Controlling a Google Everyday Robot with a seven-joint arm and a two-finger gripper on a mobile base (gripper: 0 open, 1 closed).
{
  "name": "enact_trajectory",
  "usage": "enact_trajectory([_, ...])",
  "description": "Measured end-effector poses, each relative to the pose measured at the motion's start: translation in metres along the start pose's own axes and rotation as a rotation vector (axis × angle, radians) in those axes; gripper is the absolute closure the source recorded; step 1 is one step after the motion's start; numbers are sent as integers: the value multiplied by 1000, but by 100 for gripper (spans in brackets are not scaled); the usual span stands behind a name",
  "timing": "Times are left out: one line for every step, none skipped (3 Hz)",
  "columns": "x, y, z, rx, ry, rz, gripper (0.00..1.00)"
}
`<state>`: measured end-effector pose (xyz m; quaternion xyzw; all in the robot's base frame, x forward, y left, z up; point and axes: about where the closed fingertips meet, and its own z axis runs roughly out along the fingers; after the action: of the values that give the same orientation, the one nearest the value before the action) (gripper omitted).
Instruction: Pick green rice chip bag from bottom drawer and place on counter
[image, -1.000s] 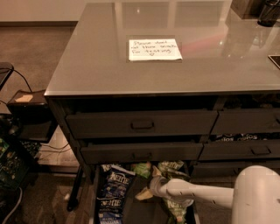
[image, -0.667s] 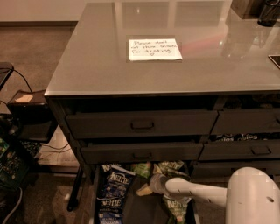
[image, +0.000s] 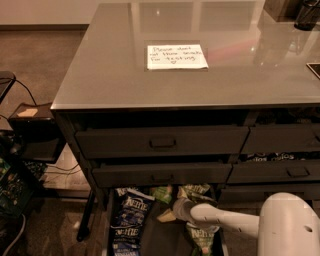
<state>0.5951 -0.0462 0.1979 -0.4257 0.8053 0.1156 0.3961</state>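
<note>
A robot's pale grey end effector, wide open, reaches from the right into the open black metal bottom drawer, where the small bright green crinkly rice chip bag lies just beyond it, slightly left, beside a dark blue crisp bag.

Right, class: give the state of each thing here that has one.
Wide black metal bottom drawer: pulled open.
Shallow dark top-left drawer: looks pushed in.
Small bright green rice chip bag: lying in the bottom drawer.
Dark blue Kettle bag: lying flat there.
White robot claw: down among the drawer's bags.
White handwritten paper note: flat on the glossy grey counter.
</note>
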Motion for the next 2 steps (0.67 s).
enact_trajectory([18,-12,8,32,3,38,0])
enact_trajectory([28,-19,23,36,-9,66,0])
